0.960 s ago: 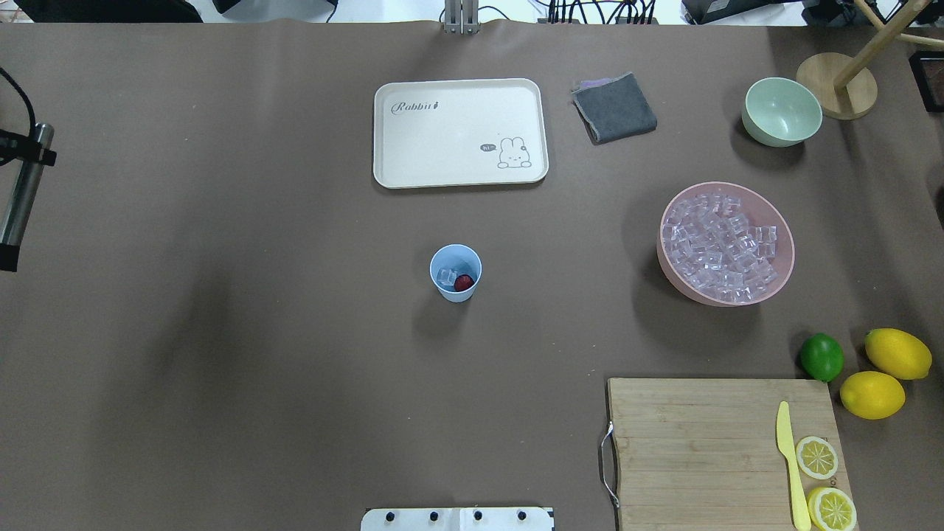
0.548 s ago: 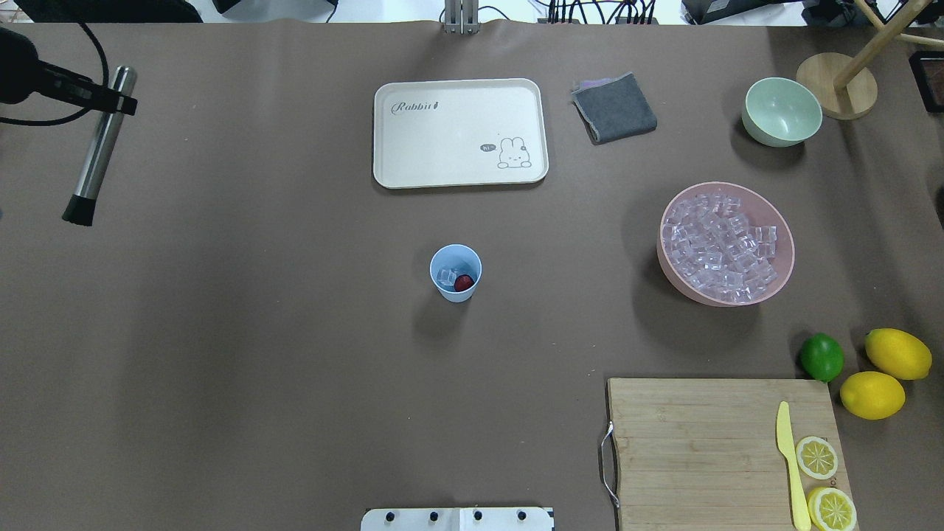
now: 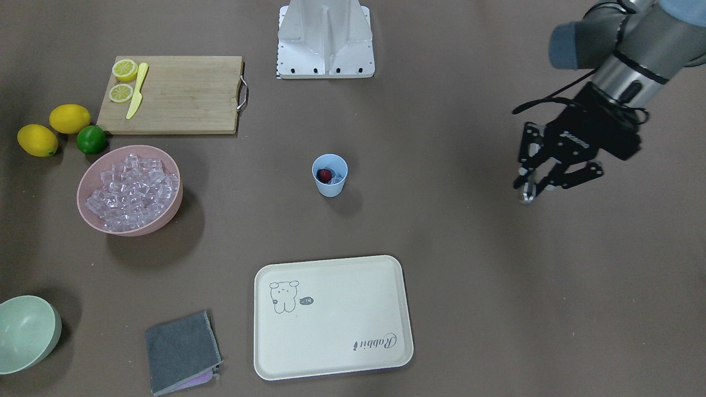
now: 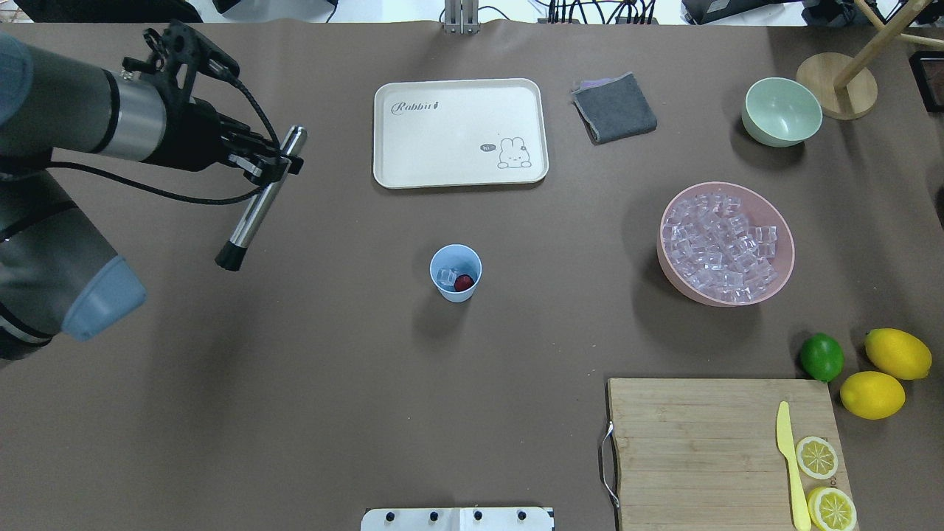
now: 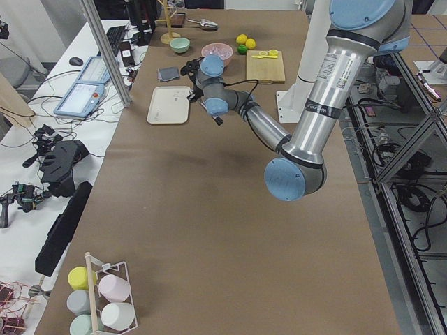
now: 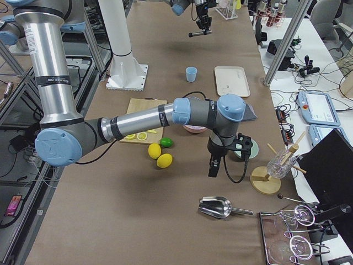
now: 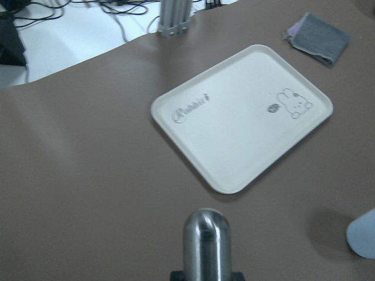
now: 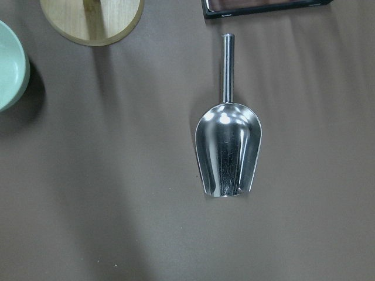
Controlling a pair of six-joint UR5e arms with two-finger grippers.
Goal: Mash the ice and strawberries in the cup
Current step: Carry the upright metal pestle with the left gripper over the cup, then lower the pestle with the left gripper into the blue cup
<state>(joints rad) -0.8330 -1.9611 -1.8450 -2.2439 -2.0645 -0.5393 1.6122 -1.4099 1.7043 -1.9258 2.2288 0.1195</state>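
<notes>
My left end effector (image 4: pixel 279 162) is clamped on a steel muddler (image 4: pixel 251 214), well apart from the cup (image 4: pixel 456 291) holding ice (image 4: pixel 445 277) and strawberry (image 4: pixel 464 282); right end effector (image 6: pixel 212 170) is empty.

Robotics laboratory: covered work table (image 4: pixel 295 405), aluminium frame post (image 5: pixel 105 52), loose cables (image 5: pixel 419 209), touchscreen pendant (image 5: pixel 80 98) on the left bench.

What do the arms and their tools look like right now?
Both arms: silver-grey tubes, pale-blue joint caps. The left arm ends in a black, linkage-fingered left tool, a black cable looping past its wrist. The right arm has a black right tool.
</notes>
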